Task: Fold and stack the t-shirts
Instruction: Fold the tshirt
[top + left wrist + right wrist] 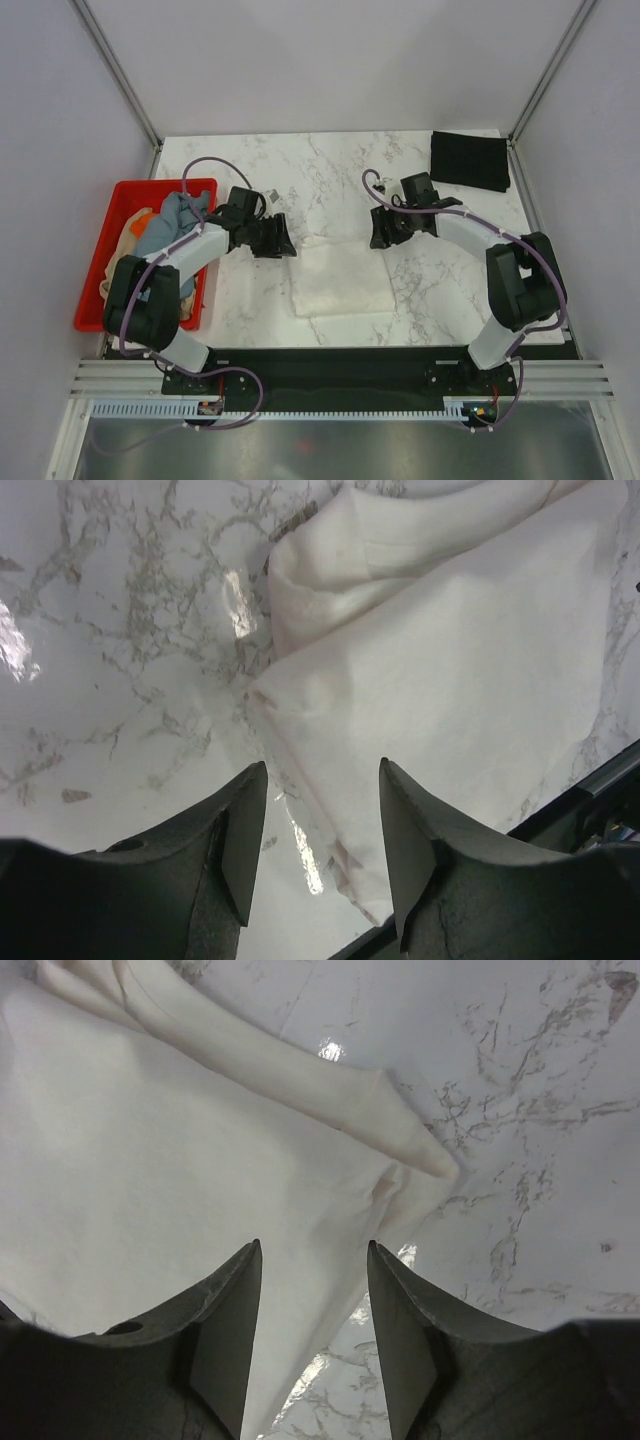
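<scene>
Left pincer: jaws parted, nothing between them, poised above the far left corner of the folded cream-white cloth t-shirt. In its wrist view a rolled fold of the cloth lies just beyond the fingertips.

Right pincer: jaws likewise apart and empty, above the shirt's far right corner. The wrist view shows a folded flap running to a point on the marble there.

The cream-white shirt lies flat as a rough rectangle at the middle of the white marble-patterned bench, nearer its near edge, between the two pincers. No print shows on the upward face.

Folded black cloth t-shirt: flat at the far right corner of the bench, well apart from the left arm.

Red plastic crate: at the left edge of the bench, behind the left arm. It holds a crumpled grey-blue cloth shirt and a tan cloth shirt, heaped together.
</scene>
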Robot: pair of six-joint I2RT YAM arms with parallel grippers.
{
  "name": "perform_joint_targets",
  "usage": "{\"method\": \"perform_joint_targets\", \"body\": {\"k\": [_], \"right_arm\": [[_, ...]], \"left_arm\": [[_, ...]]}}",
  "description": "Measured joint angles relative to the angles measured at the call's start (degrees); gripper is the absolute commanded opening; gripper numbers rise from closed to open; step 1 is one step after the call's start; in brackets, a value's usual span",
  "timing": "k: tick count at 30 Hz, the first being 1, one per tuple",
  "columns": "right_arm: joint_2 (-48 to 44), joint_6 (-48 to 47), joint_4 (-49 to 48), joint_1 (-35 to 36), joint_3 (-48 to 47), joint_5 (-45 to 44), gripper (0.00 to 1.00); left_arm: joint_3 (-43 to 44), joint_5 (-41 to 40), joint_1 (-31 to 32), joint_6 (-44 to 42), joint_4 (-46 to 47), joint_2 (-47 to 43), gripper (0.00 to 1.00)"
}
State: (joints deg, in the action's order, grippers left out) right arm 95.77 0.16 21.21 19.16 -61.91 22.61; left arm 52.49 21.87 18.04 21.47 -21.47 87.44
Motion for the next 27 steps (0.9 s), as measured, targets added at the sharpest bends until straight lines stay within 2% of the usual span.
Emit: {"method": "perform_joint_targets", "body": {"k": [7,15,20,27], "right_arm": [[5.8,-10.0,0.8,-3.5,-4.2,6.5,0.57],[10.9,-19.7,4.2,-5.2,-10.1,14.5,0.56],[15.1,-23.7,8.6,-6.7,-13.1,16.1,0.54],[17.6,-27.0,12.3,-7.5,-14.9,18.0,0.52]], "left_arm": [[4.5,3.1,-1.4,-8.0,1.2,6.1,0.58],[9.0,10.0,-4.0,-15.8,0.5,10.9,0.55],[11.3,14.4,-4.0,-20.0,-0.9,13.6,0.54],[12.9,15.5,-4.0,-23.1,-4.7,17.0,0.5]]}}
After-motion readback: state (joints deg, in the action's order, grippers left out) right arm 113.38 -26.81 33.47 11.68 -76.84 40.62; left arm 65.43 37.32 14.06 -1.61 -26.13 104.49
